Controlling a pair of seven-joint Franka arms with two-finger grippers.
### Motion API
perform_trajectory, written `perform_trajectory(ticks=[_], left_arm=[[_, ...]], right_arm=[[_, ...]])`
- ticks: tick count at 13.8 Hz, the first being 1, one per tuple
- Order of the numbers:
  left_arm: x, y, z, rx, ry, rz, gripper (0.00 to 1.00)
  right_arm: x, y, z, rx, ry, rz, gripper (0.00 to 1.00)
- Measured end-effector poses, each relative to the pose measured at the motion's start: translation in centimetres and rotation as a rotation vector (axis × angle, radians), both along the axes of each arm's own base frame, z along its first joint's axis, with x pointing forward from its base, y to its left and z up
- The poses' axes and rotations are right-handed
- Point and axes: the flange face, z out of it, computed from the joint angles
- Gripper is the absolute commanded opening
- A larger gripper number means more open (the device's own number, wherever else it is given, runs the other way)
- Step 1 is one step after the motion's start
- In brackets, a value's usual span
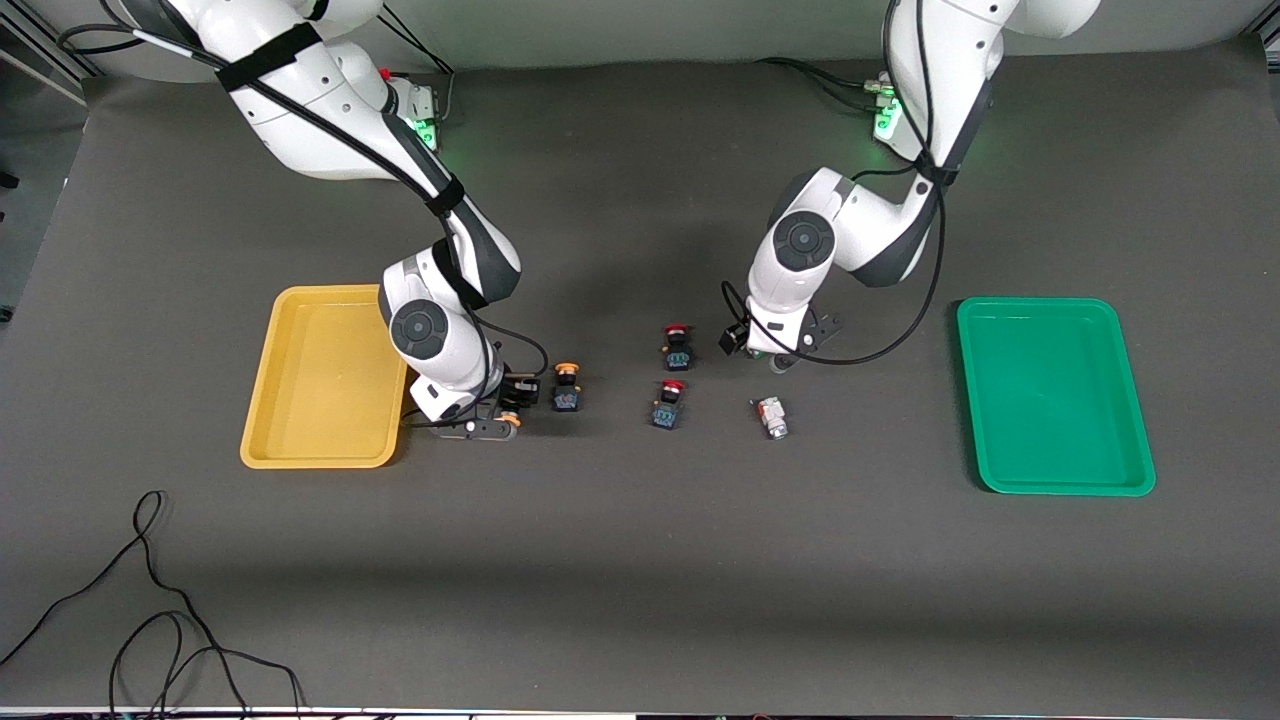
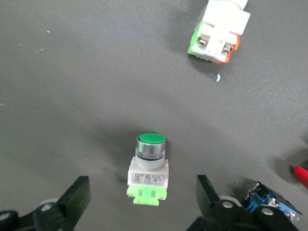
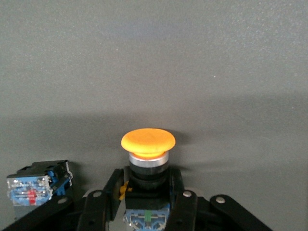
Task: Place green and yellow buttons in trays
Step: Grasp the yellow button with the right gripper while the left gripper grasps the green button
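Six small push-button switches lay in the middle of the dark grey counter (image 1: 640,580) in the front view. The shallow yellow plastic tray (image 1: 300,440) sat at 9 o'clock from them and the shallow green plastic tray (image 1: 1100,330) at 3 o'clock. The right gripper (image 1: 497,415) was low just beside the yellow tray's rim, on an orange-capped dark button (image 1: 510,418). A second orange-capped button (image 1: 566,385) stood at about 2 o'clock from it. Two red-capped dark switches (image 1: 668,403) sat at centre. The left gripper (image 1: 778,358) hung over one whitish green-capped button, mostly hidden there. The other whitish button (image 1: 771,417) lay on its side at 6 o'clock from it.

From the left wrist view, the left gripper (image 2: 142,188) was spread wide, its fingers (image 2: 77,197) flanking the whitish green-capped button (image 2: 149,166) without touching it. The flat sides of the square body looked the best place to pinch. The round cap and chromed collar seemed likely to slip.

From the right wrist view, the right gripper (image 3: 144,195) was clenched on the dark body under the orange mushroom cap (image 3: 147,141). Whether it had left the counter could not be told.

These parts looked light, rigid and hard-shelled. A modest squeeze should be enough, though a long body may turn if it is nudged off centre.
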Motion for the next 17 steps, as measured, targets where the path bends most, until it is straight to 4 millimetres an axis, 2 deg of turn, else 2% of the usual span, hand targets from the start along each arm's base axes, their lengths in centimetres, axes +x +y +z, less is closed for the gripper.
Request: perform_trajectory(ticks=[2,4,6,7,8,10,11,13,14,15,17], left_arm=[[0.2,-0.2,-0.6,0.001,0.003,-0.001,0.98],[0.2,-0.7,-1.0,0.002,0.005,-0.008,0.92],[-0.5,-1.7,-1.4,0.005,0.008,-0.032,0.77],[-0.8,-2.1,-1.5,0.008,0.007,-0.046,0.68],[-1.0,-2.2,-1.6,0.015,0.004,-0.060,0.64],[-1.0,-2.2,-1.7,0.023,0.000,-0.071,0.42],[-0.9,-2.1,-1.7,0.024,-0.001,-0.071,0.32],[-0.8,-2.0,-1.7,0.026,-0.004,-0.070,0.09],[-0.7,-1.8,-1.7,0.027,-0.005,-0.068,0.02],[-0.6,-1.7,-1.7,0.028,-0.006,-0.067,0.00],[-0.4,-1.7,-1.5,0.027,-0.010,-0.064,0.00]], right_arm=[[0.3,0.1,0.5,0.003,-0.007,0.000,0.00],[0.5,0.2,1.9,-0.003,0.009,0.002,0.00],[0.9,0.1,5.5,-0.014,0.032,0.005,0.00],[1.1,-0.1,8.4,-0.018,0.038,0.004,0.00],[1.3,-0.8,11.5,-0.023,0.039,-0.003,0.00],[1.3,-3.9,17.4,-0.037,0.045,-0.041,0.00],[1.3,-5.8,19.8,-0.043,0.051,-0.057,0.00],[1.3,-9.8,23.1,-0.045,0.058,-0.050,0.00],[1.4,-12.0,23.9,-0.044,0.065,-0.030,0.00],[1.5,-14.1,24.2,-0.044,0.074,-0.009,0.00],[1.8,-18.1,23.5,-0.040,0.089,0.027,0.00]])
